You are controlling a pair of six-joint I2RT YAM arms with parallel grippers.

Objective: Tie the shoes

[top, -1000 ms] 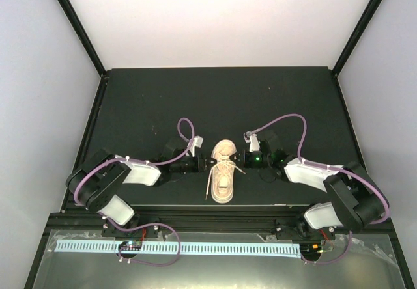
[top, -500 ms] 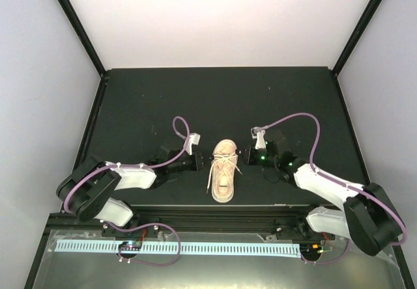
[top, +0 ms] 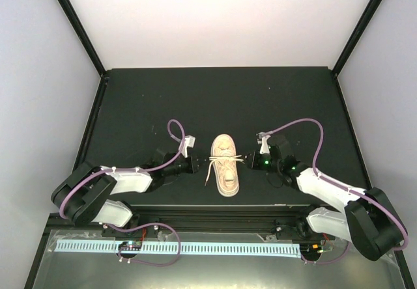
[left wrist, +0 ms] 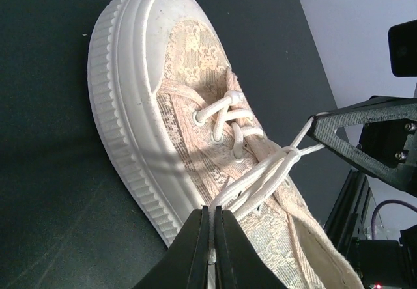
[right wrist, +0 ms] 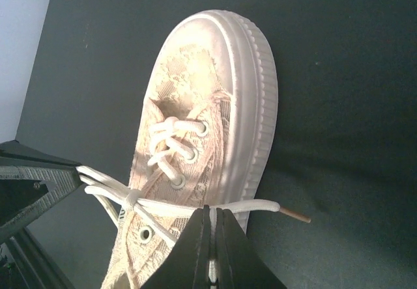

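Observation:
The shoe (top: 225,170), a pale pink-beige low-top sneaker with cream laces, lies on the black table with its toe pointing away from the arms. My left gripper (top: 201,166) is just left of it, shut on lace strands (left wrist: 257,181) that run to a half knot (left wrist: 290,152) over the tongue. My right gripper (top: 247,163) is just right of the shoe, shut on a lace loop (right wrist: 171,206). That lace's tipped end (right wrist: 294,215) sticks out past the sole. Both laces run straight from the knot to the grippers. Each wrist view shows the opposite gripper's fingers (left wrist: 365,133) beyond the shoe.
The black table top (top: 143,107) is bounded by black frame posts and white walls on three sides. A black rail (top: 215,212) runs along the near edge, just behind the shoe's heel. Purple cables loop above both wrists.
Both grippers have closed on the laces and drawn apart sideways, pulling the strands straight across the shoe. The shoe's heel has swung slightly to the right.

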